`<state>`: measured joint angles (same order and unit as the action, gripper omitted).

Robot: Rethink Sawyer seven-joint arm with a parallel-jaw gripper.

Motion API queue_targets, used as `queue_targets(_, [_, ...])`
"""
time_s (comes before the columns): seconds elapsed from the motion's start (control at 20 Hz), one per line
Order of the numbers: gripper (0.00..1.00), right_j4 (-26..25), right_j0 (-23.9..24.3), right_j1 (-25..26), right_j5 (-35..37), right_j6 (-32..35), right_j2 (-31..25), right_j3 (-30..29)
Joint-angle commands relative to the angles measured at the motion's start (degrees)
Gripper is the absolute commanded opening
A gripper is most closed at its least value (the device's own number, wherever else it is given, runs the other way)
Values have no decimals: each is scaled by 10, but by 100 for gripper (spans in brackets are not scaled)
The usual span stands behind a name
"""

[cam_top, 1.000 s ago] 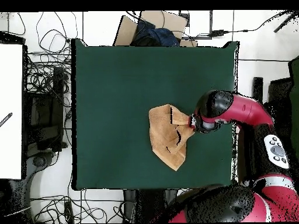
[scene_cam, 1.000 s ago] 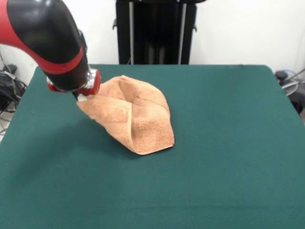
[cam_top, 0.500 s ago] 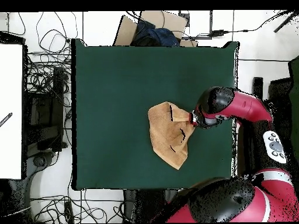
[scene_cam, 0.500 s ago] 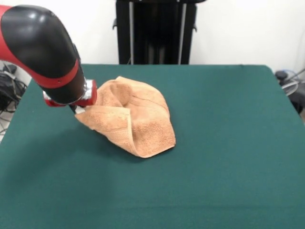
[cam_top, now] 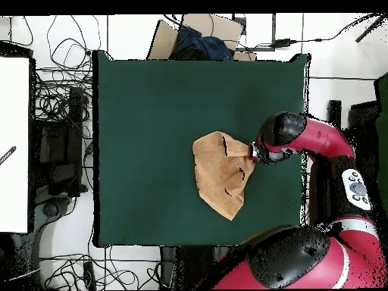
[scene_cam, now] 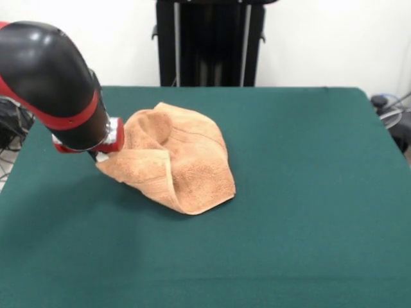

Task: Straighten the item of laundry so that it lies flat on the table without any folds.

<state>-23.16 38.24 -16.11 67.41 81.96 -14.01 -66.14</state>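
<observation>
The item of laundry [scene_cam: 183,160], a peach-orange towel, lies bunched and folded left of the middle of the green table [scene_cam: 308,192]. One fold stands up as a ridge across it. My gripper [scene_cam: 101,156] sits at the towel's left corner, shut on that corner and holding it a little off the table; the thick arm hides most of the gripper. In the overhead view the towel [cam_top: 220,176] lies right of the table's [cam_top: 151,114] middle, with the gripper [cam_top: 252,157] at its upper right corner.
A black stand [scene_cam: 209,42] rises behind the table's far edge. In the overhead view, tangled cables [cam_top: 61,114] and a white panel [cam_top: 14,144] lie left of the table, and a cardboard box [cam_top: 198,34] sits beyond its top edge.
In the front view my gripper has moved left and slightly down with the towel's corner, drawing that side of the towel outward. The rest of the towel has barely shifted.
</observation>
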Motion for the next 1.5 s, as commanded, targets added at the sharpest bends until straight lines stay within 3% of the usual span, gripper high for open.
queue_targets(0.05, [0, -23, 15, -26, 13, -50, 7, -36])
queue_targets(0.25, [0, -21, 28, -69, -11, -26, 26, -93])
queue_targets(0.85, [0, -28, 86, -113, -69, -10, 33, -195])
queue_targets(1.15, [0, -36, 93, -118, -95, -6, 23, -214])
queue_targets(1.5, [0, -34, 88, -109, -77, -26, 19, -189])
